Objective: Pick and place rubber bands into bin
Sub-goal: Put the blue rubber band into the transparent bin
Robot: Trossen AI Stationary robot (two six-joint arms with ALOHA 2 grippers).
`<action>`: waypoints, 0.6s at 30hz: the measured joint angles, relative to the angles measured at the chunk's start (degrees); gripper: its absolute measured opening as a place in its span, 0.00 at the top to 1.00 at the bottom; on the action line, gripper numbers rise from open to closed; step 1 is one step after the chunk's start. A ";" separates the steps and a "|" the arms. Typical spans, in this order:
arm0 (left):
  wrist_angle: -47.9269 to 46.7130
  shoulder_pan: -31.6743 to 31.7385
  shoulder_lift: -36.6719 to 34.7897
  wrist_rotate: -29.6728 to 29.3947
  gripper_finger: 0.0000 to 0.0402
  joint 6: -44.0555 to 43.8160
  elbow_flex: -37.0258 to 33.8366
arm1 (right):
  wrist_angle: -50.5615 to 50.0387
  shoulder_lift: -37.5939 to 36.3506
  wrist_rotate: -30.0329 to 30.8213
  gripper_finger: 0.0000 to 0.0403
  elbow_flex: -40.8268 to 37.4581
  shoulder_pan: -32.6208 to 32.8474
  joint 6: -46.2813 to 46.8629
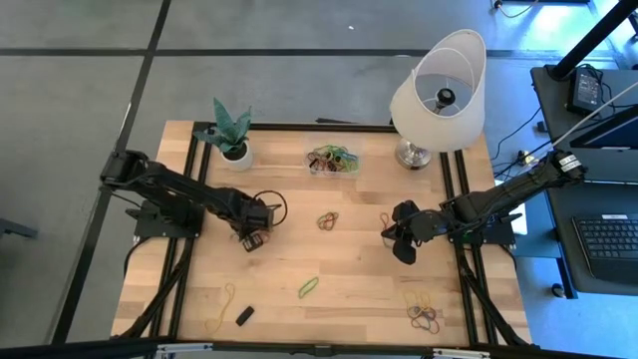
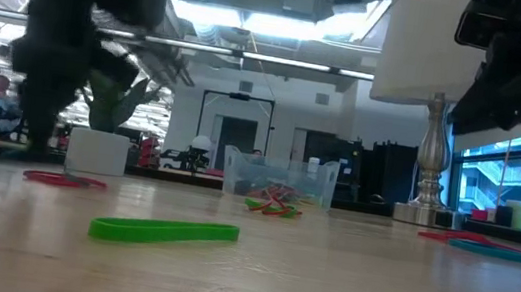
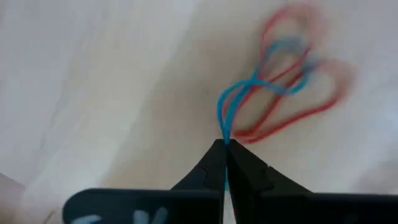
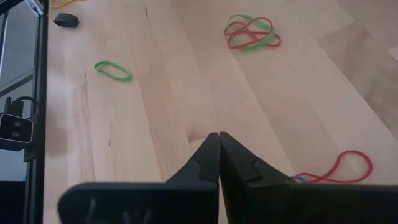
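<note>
My left gripper (image 1: 251,240) points down at the table's left middle, shut on a blue rubber band (image 3: 249,87) that is tangled with red rubber bands (image 3: 292,106). My right gripper (image 4: 219,135) hangs shut over the right middle of the table with nothing in it; a red band (image 4: 339,167) lies just beside it. The clear bin (image 1: 334,160) stands at the far middle with several coloured bands inside. More rubber bands lie flat on the wood: a cluster (image 1: 327,220) at the centre, a green one (image 1: 308,287), a yellow one (image 1: 221,307), and a cluster (image 1: 426,315) near the front right. My left gripper pinches one end of the blue band's loop (image 3: 225,132) between its two fingertips, coming from above and pointing down. The blue strands run close together into the tips. The band's far part and the red bands spread out on the table surface beyond the fingers.
A white plant pot (image 1: 236,153) stands at the far left and a lamp (image 1: 439,95) at the far right, either side of the bin. A small black block (image 1: 244,315) lies near the front left. Bare wood shows between my two grippers.
</note>
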 joint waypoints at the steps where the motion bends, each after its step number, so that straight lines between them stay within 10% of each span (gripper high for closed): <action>1: -0.66 -0.50 -0.85 -0.56 0.99 -0.63 1.12 | 0.02 0.00 0.00 0.99 0.00 0.00 -0.36; 18: -4.11 -11.30 -6.58 -8.94 0.99 -7.97 15.91 | 0.39 -0.02 0.01 0.99 0.02 0.11 -2.73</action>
